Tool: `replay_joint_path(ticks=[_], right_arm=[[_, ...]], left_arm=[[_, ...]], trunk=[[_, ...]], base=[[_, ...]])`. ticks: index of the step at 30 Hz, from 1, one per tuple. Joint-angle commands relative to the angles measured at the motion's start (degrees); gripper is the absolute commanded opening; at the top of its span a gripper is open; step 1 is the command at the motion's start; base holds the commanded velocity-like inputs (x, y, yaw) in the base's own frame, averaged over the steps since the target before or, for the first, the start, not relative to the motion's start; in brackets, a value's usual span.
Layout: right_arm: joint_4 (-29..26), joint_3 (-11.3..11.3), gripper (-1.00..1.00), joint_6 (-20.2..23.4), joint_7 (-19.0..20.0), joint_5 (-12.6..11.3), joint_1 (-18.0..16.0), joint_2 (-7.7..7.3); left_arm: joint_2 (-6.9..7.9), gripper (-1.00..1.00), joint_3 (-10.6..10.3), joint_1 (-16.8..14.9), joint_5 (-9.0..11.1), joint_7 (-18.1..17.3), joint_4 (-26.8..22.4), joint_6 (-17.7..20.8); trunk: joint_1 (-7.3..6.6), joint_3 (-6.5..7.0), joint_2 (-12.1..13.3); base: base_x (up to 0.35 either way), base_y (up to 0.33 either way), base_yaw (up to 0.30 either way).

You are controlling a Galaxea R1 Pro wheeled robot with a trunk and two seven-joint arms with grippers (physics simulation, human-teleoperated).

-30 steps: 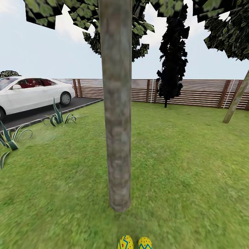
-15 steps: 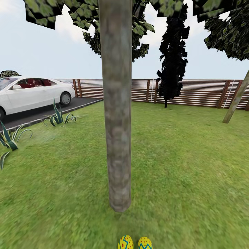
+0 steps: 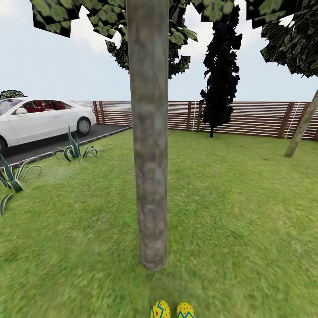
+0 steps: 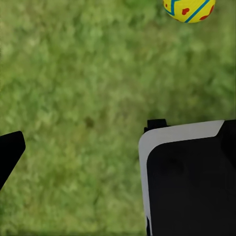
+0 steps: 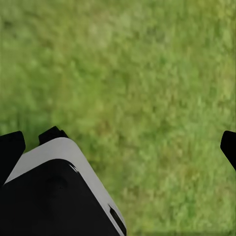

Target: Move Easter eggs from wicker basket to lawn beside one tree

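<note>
Two eggs [image 3: 172, 310] on lawn [image 3: 229, 229] at 6 o'clock from tree [image 3: 150, 176], near trunk base. Third egg, basket: location cannot tell. Left tool [image 4: 78, 147] spread, empty; right tool [image 5: 118, 142] spread, empty. Judged two-thirds done.

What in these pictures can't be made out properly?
- Two Easter eggs by the tree, head view: lower halves cut off by the bottom edge.
- A third egg on the lawn: cannot tell.
- Easter egg, left wrist view: top cut off by the edge.
- Fence details: too distant.
</note>
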Motion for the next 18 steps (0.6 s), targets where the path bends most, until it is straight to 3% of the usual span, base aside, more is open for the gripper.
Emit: replay_joint_path(ticks=[1, 18], right_arm=[[0.21, -0.10, 1.00, -0.49, 0.07, -0.26, -0.10, 0.00], [0.21, -0.10, 1.00, -0.49, 0.07, -0.26, -0.11, 0.00]], left_arm=[[0.05, 1.00, -0.49, -0.03, 0.32, 0.39, -0.16, -0.06], [0.04, 1.00, -0.49, -0.03, 0.32, 0.39, -0.14, -0.06]], trunk=[[0.01, -0.09, -0.08], [0.01, -0.09, -0.08]], base=[[0.000, 0.000, 0.000], [0.000, 0.000, 0.000]])
